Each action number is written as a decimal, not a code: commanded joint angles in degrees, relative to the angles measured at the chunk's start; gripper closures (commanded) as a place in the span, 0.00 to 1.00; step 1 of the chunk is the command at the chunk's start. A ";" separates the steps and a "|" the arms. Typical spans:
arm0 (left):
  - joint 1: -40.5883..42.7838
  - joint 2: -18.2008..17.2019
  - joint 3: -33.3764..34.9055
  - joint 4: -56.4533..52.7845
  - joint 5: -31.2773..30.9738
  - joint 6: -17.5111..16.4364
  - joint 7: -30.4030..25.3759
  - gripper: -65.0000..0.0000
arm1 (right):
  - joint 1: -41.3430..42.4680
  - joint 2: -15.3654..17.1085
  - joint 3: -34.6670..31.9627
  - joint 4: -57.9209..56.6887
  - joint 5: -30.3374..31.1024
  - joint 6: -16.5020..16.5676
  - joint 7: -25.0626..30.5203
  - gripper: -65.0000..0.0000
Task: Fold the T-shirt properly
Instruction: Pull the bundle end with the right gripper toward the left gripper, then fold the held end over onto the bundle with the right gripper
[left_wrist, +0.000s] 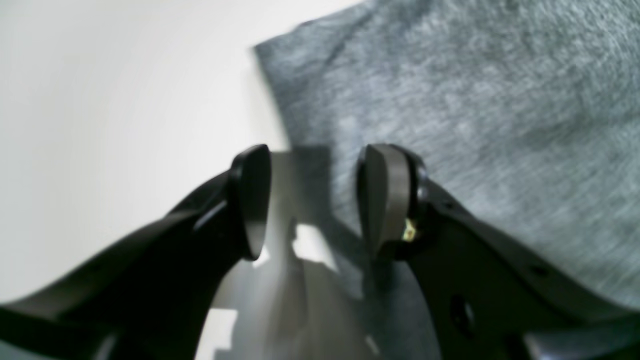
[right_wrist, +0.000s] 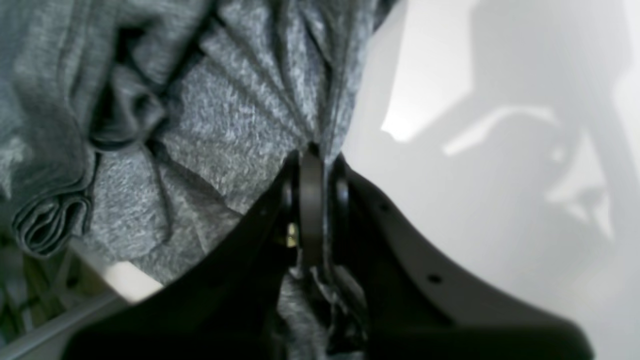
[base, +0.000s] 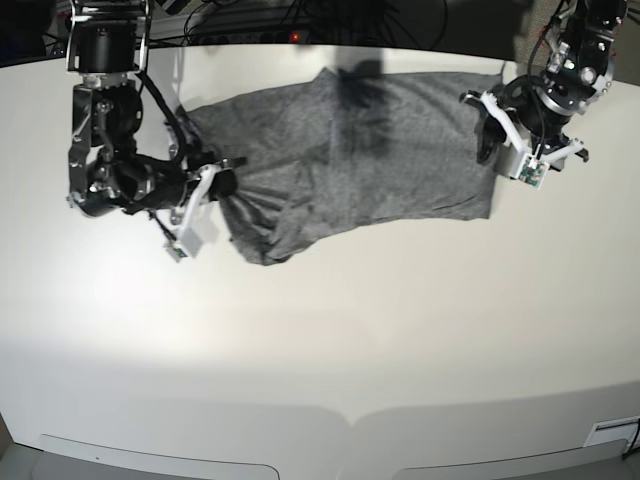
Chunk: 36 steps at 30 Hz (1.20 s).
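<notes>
The heather-grey T-shirt (base: 380, 150) lies spread across the far half of the white table (base: 320, 340), bunched at its left end. My right gripper (base: 225, 185), on the base view's left, is shut on that bunched edge. In the right wrist view the fabric (right_wrist: 240, 115) fans out in pleats from the shut right gripper (right_wrist: 314, 165). My left gripper (base: 487, 130) hovers over the shirt's right edge. In the left wrist view the left gripper (left_wrist: 315, 200) stands open, with nothing between its fingers and the shirt's edge (left_wrist: 475, 100) below it.
Cables and dark equipment (base: 300, 20) run along the table's back edge. A table edge (right_wrist: 65, 315) shows at the lower left of the right wrist view, close to the hanging folds. Bare white tabletop fills the near half of the base view.
</notes>
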 joint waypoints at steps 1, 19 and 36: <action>-0.33 -0.70 -0.39 0.83 0.07 0.07 -1.66 0.54 | 1.22 0.70 1.36 1.84 0.52 -0.12 0.44 1.00; -4.00 2.38 -0.37 -18.88 -4.09 -9.97 -7.65 0.55 | 1.07 -6.62 -1.14 18.10 15.15 -0.12 -8.70 1.00; -4.13 9.68 -0.26 -18.88 -4.07 -15.78 -6.34 0.55 | 1.16 -24.66 -25.77 18.10 -3.96 -9.29 1.81 1.00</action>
